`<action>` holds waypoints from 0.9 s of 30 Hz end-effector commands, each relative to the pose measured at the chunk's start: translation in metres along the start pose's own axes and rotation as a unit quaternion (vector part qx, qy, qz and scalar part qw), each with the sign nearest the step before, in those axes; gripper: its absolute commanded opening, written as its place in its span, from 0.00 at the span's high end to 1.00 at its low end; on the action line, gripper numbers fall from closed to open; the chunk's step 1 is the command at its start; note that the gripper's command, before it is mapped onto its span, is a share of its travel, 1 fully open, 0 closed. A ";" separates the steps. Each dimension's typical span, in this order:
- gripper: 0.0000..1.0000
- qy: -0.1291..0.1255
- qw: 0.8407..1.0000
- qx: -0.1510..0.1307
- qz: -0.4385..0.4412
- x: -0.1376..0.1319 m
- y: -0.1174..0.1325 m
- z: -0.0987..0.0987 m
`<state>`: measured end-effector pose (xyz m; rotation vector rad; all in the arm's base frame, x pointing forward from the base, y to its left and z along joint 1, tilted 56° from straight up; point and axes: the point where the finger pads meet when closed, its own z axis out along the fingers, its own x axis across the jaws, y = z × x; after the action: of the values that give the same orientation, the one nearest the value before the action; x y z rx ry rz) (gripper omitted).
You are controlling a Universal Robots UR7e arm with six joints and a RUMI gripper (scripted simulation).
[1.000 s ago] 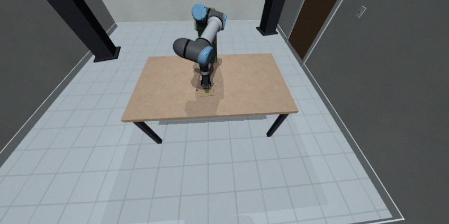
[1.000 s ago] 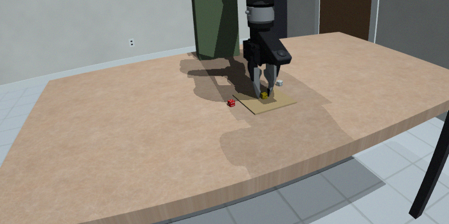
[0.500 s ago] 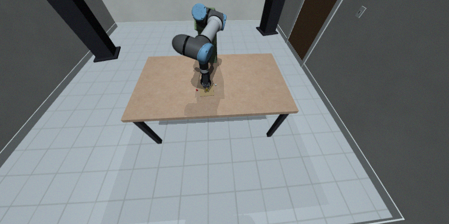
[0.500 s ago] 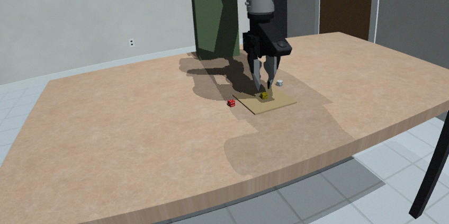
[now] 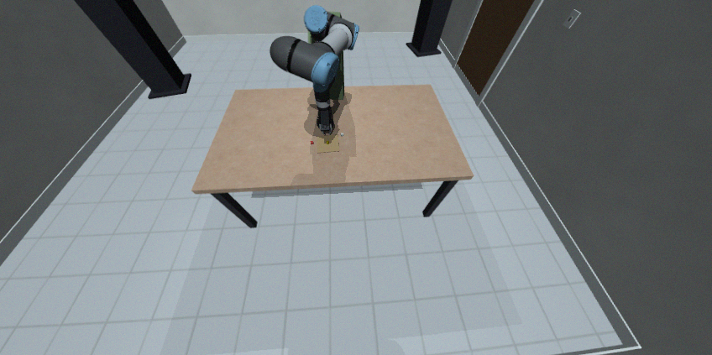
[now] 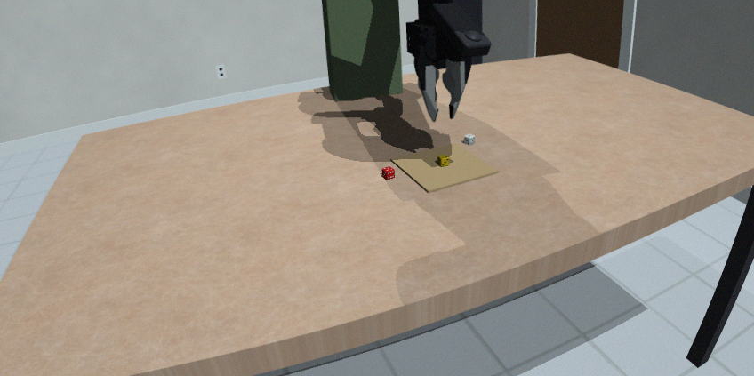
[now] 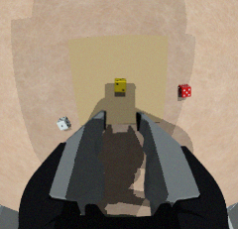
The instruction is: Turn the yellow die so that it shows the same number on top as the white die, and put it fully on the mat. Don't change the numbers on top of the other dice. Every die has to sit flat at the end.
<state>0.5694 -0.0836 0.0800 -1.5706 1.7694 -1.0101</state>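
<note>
While it hung centre-right: black-and-grey two-jaw tool point(image 5: 325, 133) point(image 6: 443, 117) point(image 7: 121, 112), parted slightly, grasping nothing
Yellow cube die point(image 5: 327, 142) point(image 6: 443, 160) point(image 7: 120, 85): on tan square mat point(image 5: 327, 148) point(image 6: 433, 180) point(image 7: 94, 56)
Left to settle: number match, unreadable
</note>
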 end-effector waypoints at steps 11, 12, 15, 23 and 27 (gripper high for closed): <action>0.00 0.000 1.000 0.000 0.000 0.000 0.000 -0.010; 0.00 0.000 1.000 0.000 0.000 0.000 0.000 -0.010; 0.00 0.000 1.000 0.000 0.000 0.000 0.000 -0.010; 0.00 0.000 1.000 0.000 0.000 0.000 0.000 -0.010; 0.00 0.000 1.000 0.000 0.000 0.000 0.000 -0.010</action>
<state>0.5618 -0.0823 0.0853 -1.5712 1.7694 -1.0091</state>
